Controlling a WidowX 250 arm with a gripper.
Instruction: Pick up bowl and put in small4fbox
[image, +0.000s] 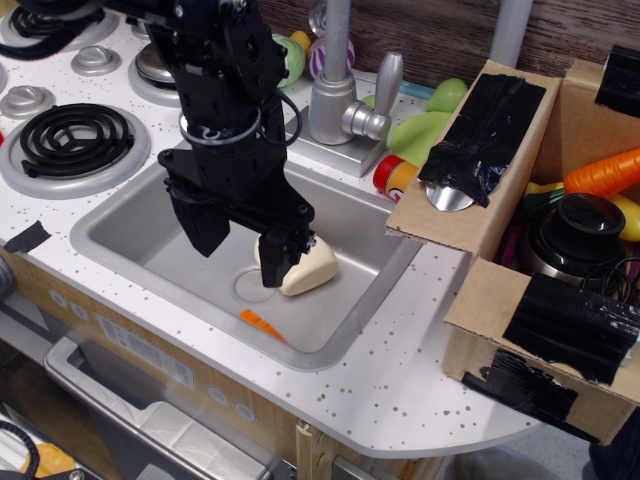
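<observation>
While hanging above the sink (150, 215), claw (237, 250) spread open, cream bottle (309, 267) below the fingers.

Layout: sink (130, 235) recessed in the tabletop (400, 390), holding a jug-shaped bottle (308, 268) with a small carrot piece (262, 324) in front of it. Claw (240, 245) hangs over the sink. Faucet (338, 90) behind; burner (75, 135) left; cardboard box (540, 250) right.

sink (120, 235) — cream bottle (312, 268), orange bit (262, 324) | faucet (335, 100) | burner (75, 137)
</observation>
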